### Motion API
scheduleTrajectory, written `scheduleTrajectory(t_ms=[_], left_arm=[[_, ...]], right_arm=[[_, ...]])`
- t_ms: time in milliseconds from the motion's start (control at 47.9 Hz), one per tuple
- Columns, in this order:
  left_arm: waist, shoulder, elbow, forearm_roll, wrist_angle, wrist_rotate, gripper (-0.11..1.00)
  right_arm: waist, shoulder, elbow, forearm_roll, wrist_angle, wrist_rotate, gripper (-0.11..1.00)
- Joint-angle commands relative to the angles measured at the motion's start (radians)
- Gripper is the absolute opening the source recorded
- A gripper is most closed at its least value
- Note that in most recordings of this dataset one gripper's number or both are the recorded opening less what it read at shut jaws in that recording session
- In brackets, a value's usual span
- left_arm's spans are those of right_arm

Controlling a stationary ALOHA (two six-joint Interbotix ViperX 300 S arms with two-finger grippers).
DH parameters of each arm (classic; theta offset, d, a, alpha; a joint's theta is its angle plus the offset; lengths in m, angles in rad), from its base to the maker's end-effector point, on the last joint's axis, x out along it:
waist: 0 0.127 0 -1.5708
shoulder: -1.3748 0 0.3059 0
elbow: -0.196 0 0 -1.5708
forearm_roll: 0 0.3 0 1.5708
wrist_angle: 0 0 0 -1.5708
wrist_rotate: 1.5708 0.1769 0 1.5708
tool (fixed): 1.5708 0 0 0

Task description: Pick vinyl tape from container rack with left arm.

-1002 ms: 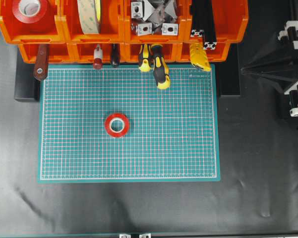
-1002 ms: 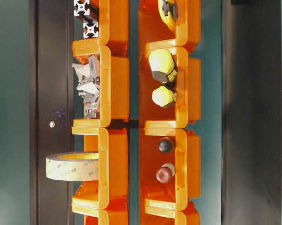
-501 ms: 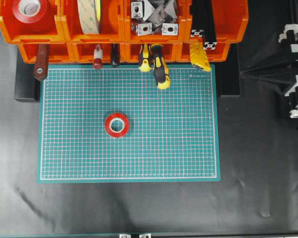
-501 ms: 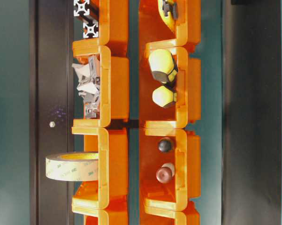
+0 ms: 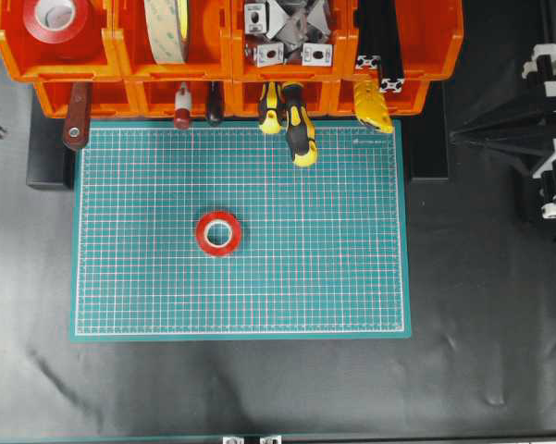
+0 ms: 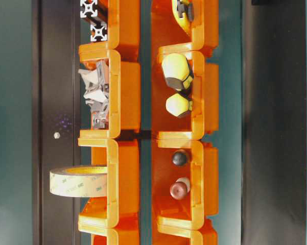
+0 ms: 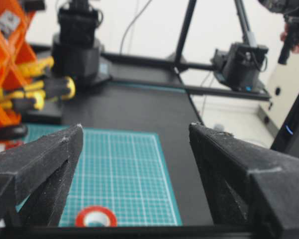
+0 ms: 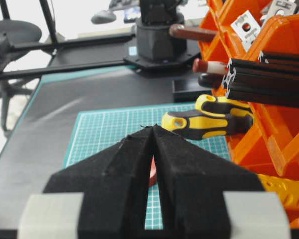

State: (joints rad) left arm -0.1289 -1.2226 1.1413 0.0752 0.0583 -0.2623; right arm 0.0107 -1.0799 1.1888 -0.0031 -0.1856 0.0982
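One red vinyl tape roll with a white core lies flat on the green mat, apart from both grippers. It also shows low in the left wrist view as the tape. A second red roll sits in the top-left bin of the orange container rack. My left gripper is open, with nothing between its black fingers; overhead only a dark sliver shows at the left edge. My right gripper is shut and empty, parked at the right gripper beside the mat.
The rack also holds a cream tape roll, metal brackets, black extrusions and a yellow tool. Yellow-black screwdrivers and a brown handle stick out over the cutting mat.
A dark sliver of the left arm has crept into the overhead view's left edge. The right arm shifted slightly. The tape rolls have not moved.
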Motion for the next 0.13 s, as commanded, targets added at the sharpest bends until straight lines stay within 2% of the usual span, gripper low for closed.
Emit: scheduleTrajectory(t_ms=[0,104], left_arm=[[0.002,0.021,-0.008,0.0,-0.009,-0.017,0.83],[0.002,0.018,-0.009,0.0,-0.008,-0.02,0.83]], right_arm=[[-0.003,0.005,-0.011,-0.002,-0.002,-0.002,0.0],[-0.003,0.006,-0.012,-0.002,-0.002,-0.002,0.0]])
